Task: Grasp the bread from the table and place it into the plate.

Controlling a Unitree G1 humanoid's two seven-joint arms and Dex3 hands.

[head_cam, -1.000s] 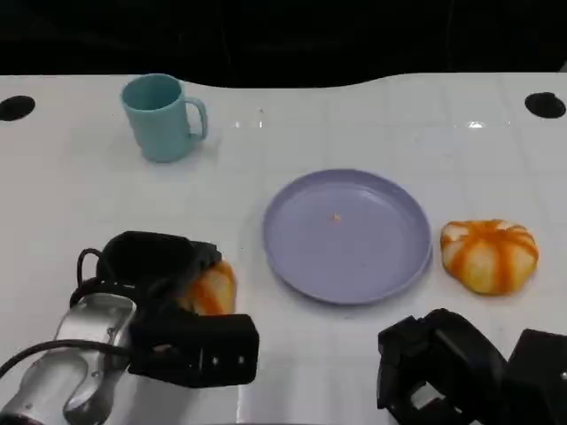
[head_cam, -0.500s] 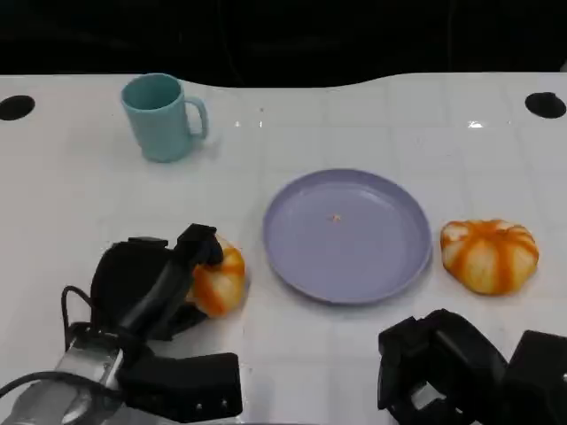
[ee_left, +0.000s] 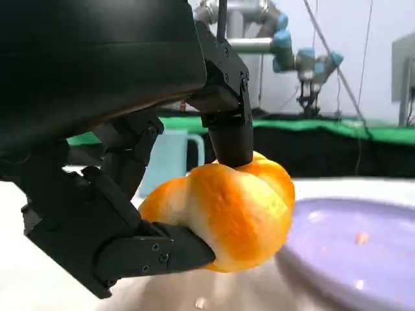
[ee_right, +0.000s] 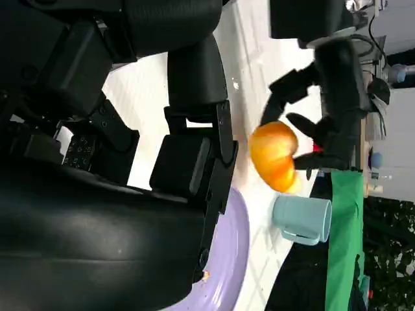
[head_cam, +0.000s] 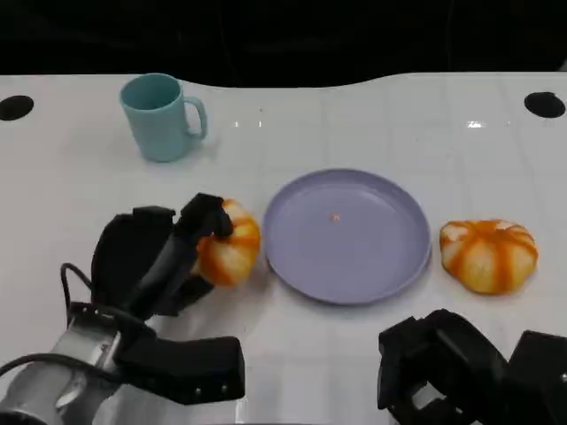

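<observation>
My left hand point(head_cam: 155, 257) grips an orange-glazed bread roll point(head_cam: 229, 243) just left of the lavender plate point(head_cam: 347, 235). In the left wrist view the roll point(ee_left: 227, 214) sits between the black fingers point(ee_left: 230, 123), lifted a little off the table beside the plate's rim point(ee_left: 343, 253). The right wrist view shows the same roll point(ee_right: 275, 155) held by my left hand point(ee_right: 331, 110), off the table. A second orange-striped roll point(head_cam: 489, 254) lies on the table right of the plate. My right hand point(head_cam: 461, 372) rests low at the front right with nothing in it, its fingers point(ee_right: 194, 129) apart.
A light blue mug point(head_cam: 161, 116) stands at the back left, also in the wrist views point(ee_left: 172, 162) point(ee_right: 301, 220). Two dark holes point(head_cam: 16, 108) point(head_cam: 544, 104) mark the white table's far corners. A robot arm stands in the background of the left wrist view.
My left hand has lifted the roll and carried it right and farther away, up to the plate's left edge. The right hand and the second roll have stayed put.
</observation>
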